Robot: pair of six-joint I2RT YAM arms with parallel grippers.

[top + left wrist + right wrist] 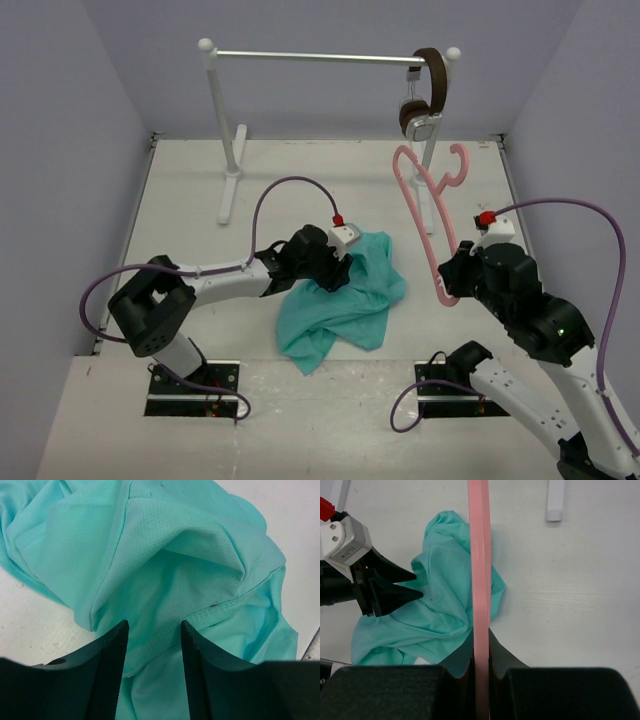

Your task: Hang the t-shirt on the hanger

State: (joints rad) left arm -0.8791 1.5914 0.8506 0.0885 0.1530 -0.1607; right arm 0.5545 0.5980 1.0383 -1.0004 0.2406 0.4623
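Top external: shows the t-shirt (345, 300) crumpled on the table (190, 220), with the left gripper (345, 262) at its upper edge, and the hanger (425, 200) raised and tilted in the right gripper (450, 285).
Left wrist: shows fingers (117, 670) narrowly parted over the cloth, gripping nothing.
Right wrist: shows jaws clamped on the hanger's pink bar, above the t-shirt.

Teal t-shirt (345, 305) crumpled; pink hanger (416, 212) aloft, tilted

The teal t-shirt (345, 305) lies crumpled mid-way across the counter (190, 215), with the left pincer (337, 268) at its upper edge. Near the right edge, the right pincer (450, 285) grips the pink hanger (421, 228).
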